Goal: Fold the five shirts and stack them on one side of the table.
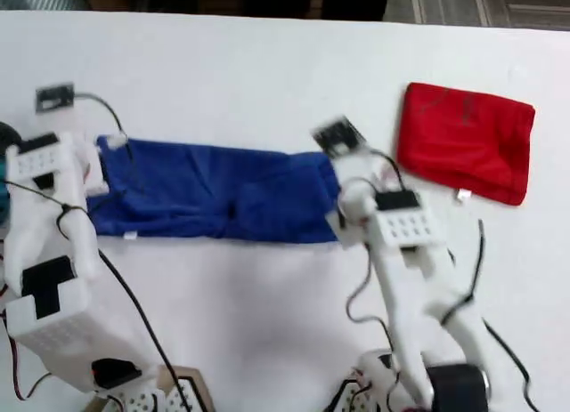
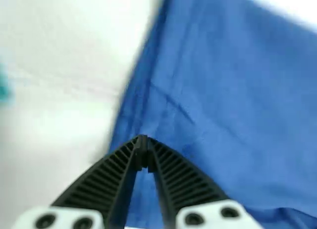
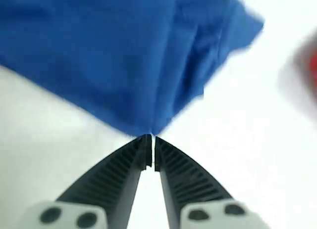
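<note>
The blue shirt (image 1: pixel 214 191) lies in a long, wrinkly strip on the white table (image 1: pixel 267 65). The left claw (image 2: pixel 143 152) pinches one end, the right claw (image 3: pixel 151 145) the other. A folded red shirt (image 1: pixel 465 141) sits nearby.

L arm (image 1: pixel 49 278): base at abt 7 o'clock in my high view, runs up toward 12, wrist tipped down at the end.
L gripper (image 2: pixel 143 141): jaws shut, tips together, closed on the blue shirt (image 2: pixel 223 90) just in from its edge.
R arm (image 1: pixel 414 278): base at abt 5 o'clock, stretched toward 11, forearm nearly straight, wrist angled down.
R gripper (image 3: pixel 150 139): jaws shut, tips meeting on a corner of the shirt.
Spacing: I've got the grippers well apart, L at 9 o'clock, R just toward 3 from centre.
</note>
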